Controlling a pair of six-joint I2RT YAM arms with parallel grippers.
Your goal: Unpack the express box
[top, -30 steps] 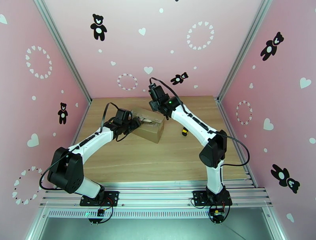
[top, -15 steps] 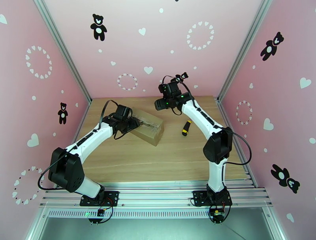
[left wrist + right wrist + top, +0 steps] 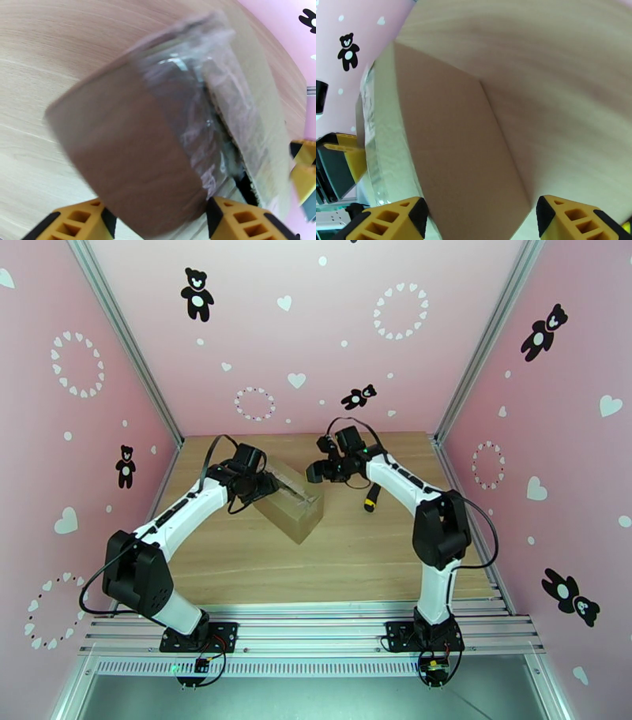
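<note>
The brown cardboard box (image 3: 291,507) is sitting on the wooden table (image 3: 316,571) between the left gripper (image 3: 265,486) and right gripper (image 3: 314,472). The yellow-black knife (image 3: 371,497) is lying right of the box.

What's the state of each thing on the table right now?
express box: on table, flaps down, taped; seam gapes at one end.
left gripper: shut on express box's end.
right gripper: open, beside express box, holding nothing.
utility knife: lying loose on table; blade unclear.
</note>
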